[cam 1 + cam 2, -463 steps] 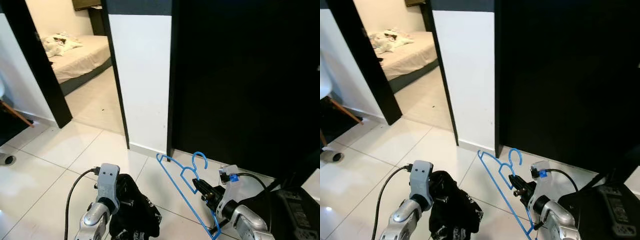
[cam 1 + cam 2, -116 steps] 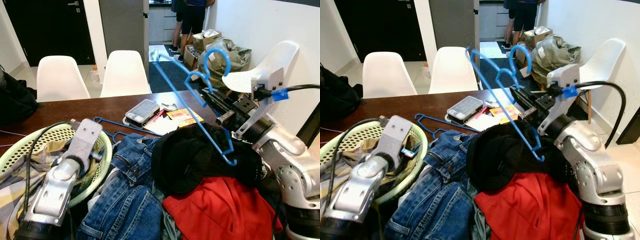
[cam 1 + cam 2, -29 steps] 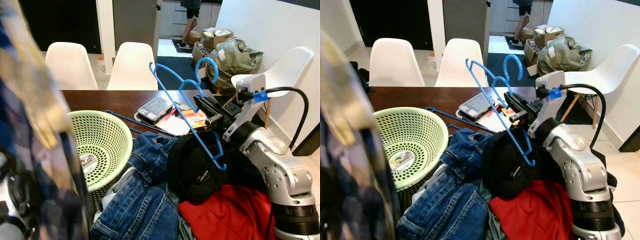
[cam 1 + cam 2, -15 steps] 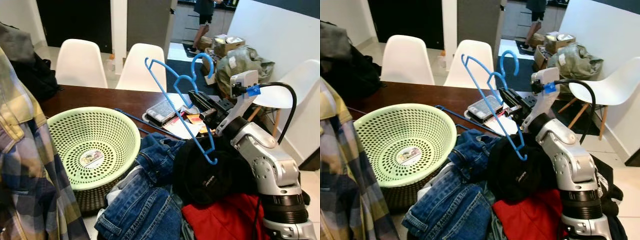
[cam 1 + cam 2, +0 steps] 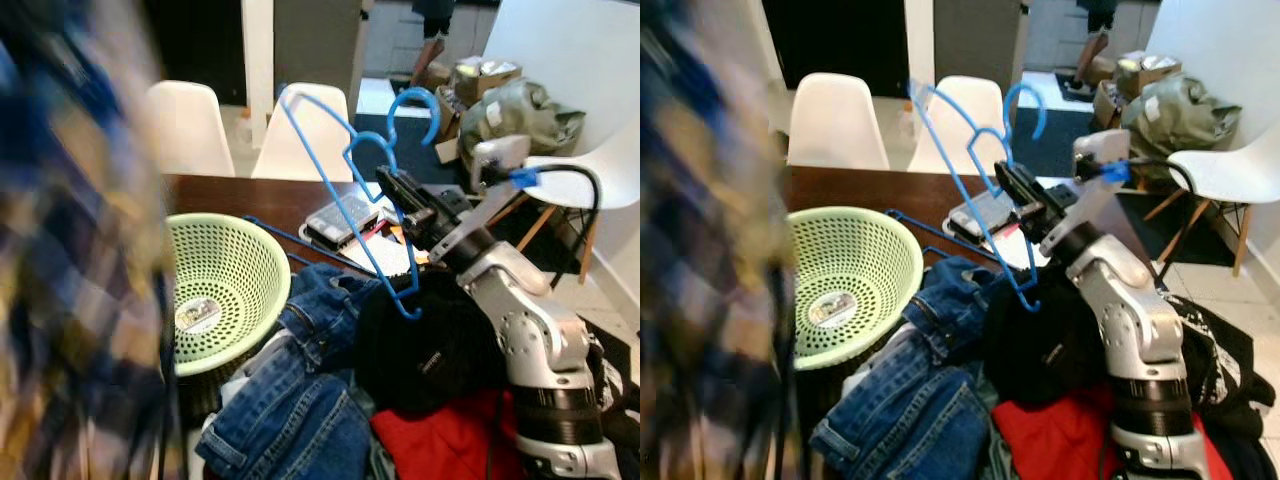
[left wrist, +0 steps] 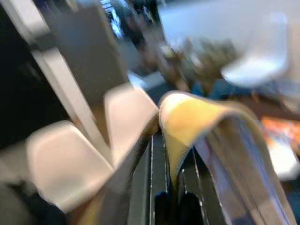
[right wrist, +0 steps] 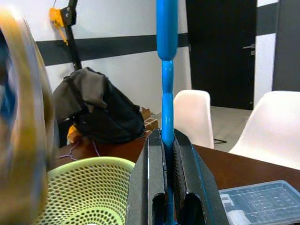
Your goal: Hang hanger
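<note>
Right tool [image 7: 165, 187] grips blue hanger [image 5: 345, 190] above jeans [image 5: 300, 400]

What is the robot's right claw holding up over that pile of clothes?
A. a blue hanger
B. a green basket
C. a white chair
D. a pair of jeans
A: the right gripper is shut on the thin blue hanger, lifted above the jeans and beside the green basket on the table.

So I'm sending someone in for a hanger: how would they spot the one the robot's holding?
Go to the dark wooden table with the green basket. Above the clothes pile, the right gripper has its fingers shut on a thin blue hanger, held up in the air; another blue hanger lies flat on the table.
</note>
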Available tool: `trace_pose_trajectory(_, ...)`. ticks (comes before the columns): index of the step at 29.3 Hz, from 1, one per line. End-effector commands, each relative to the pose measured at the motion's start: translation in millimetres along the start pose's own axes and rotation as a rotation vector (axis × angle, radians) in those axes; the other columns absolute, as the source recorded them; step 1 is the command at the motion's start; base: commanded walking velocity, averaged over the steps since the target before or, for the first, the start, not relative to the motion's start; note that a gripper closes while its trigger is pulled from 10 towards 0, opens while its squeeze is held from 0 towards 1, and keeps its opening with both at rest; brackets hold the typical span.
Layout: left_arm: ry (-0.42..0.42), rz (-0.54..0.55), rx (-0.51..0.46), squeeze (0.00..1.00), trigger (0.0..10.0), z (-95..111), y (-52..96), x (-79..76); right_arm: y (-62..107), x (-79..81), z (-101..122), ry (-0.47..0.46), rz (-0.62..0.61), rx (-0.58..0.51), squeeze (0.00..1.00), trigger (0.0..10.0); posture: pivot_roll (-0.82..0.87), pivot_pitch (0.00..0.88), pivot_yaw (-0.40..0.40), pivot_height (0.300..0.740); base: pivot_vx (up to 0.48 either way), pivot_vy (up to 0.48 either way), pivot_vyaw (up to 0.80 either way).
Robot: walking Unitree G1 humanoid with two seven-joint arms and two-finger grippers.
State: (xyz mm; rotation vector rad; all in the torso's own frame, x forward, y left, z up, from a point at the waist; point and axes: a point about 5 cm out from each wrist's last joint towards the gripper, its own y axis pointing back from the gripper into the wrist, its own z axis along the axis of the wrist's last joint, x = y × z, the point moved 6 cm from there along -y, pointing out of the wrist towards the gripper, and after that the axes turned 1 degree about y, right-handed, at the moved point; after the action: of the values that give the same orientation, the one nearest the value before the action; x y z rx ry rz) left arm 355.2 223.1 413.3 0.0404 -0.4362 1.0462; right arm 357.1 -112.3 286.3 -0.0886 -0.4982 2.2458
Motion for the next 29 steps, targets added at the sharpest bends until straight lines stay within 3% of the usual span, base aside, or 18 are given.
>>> trace_pose_trajectory(1,0.018,-0.120,-0.008,0.00,10.0,-4.4,1.8,-31.1,4.9,8.9,13.6,-0.017,0.061,-0.066,0.00,10.0,0.10,0.000,-0.050,0.740,0.000,0.000,0.00)
trace_pose_trajectory(2,0.055,-0.145,-0.035,0.00,10.0,-9.5,2.8,-46.4,7.2,9.3,16.4,-0.031,0.073,-0.083,0.00,10.0,0.10,0.000,-0.051,0.740,0.000,0.000,0.00)
trace_pose_trajectory(4,0.115,-0.152,-0.084,0.00,10.0,-11.9,4.6,-61.6,9.1,8.2,18.9,-0.049,0.075,-0.104,0.00,10.0,0.10,0.000,-0.048,0.740,0.000,0.000,0.00)
trace_pose_trajectory(8,0.150,-0.176,-0.122,0.00,10.0,-11.2,2.8,-74.7,9.4,8.8,20.5,-0.066,0.076,-0.123,0.00,10.0,0.09,0.000,-0.047,0.740,0.000,0.000,0.00)
trace_pose_trajectory(10,0.169,-0.232,-0.163,0.00,10.0,-9.6,1.5,-95.3,10.3,11.9,22.7,-0.084,0.090,-0.144,0.00,10.0,0.09,0.000,-0.039,0.740,0.000,0.000,0.00)
trace_pose_trajectory(11,0.169,-0.232,-0.163,0.00,10.0,-9.6,1.5,-95.3,10.3,11.9,22.7,-0.084,0.090,-0.144,0.00,10.0,0.09,0.000,-0.039,0.740,0.000,0.000,0.00)
trace_pose_trajectory(14,0.179,-0.307,-0.205,0.00,10.0,-5.7,2.5,-120.9,13.8,16.2,28.8,-0.125,0.122,-0.191,0.00,10.0,0.09,0.000,-0.039,0.740,-0.375,0.000,0.00)
trace_pose_trajectory(19,0.274,-0.379,-0.377,0.00,10.0,26.7,6.1,-153.5,14.4,19.2,24.7,-0.183,0.136,-0.205,0.00,10.0,0.07,0.000,-0.039,0.740,-0.437,0.000,0.00)
trace_pose_trajectory(22,0.311,-0.403,-0.423,0.00,10.0,35.5,5.3,-165.6,14.8,18.9,24.5,-0.194,0.138,-0.209,0.00,10.0,0.06,0.000,-0.038,0.740,-0.437,0.000,0.00)
trace_pose_trajectory(29,0.351,-0.413,-0.474,0.00,10.0,44.3,2.0,-170.0,16.2,11.8,28.5,-0.206,0.110,-0.225,0.00,10.0,0.05,0.000,-0.033,0.740,-0.440,0.000,0.00)
